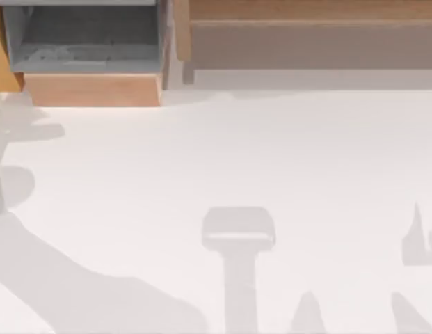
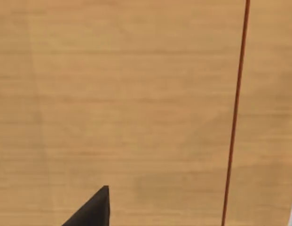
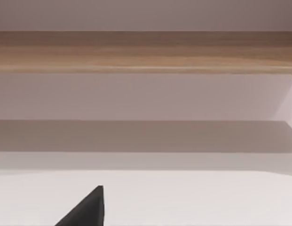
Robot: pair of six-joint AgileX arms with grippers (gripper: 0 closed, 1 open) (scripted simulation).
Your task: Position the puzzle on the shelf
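The puzzle is out of view. The shelf [image 1: 306, 10] is a long light-brown board at the back right of the table, with a grey-brown recess [image 1: 313, 45] under it. The right wrist view faces the shelf board [image 3: 146, 52] and its recess across the white tabletop, and a dark part of my right gripper [image 3: 87, 209] sits at the picture's edge. In the left wrist view, a dark part of my left gripper [image 2: 91, 209] hangs close over a light-brown wooden surface [image 2: 127, 103] crossed by a thin red-brown line.
A smaller wooden box [image 1: 90, 90] with a grey interior stands at the back left, beside the shelf's end post [image 1: 181, 31]. Grey shadows of the arms fall across the white table [image 1: 216, 153] at the front and left.
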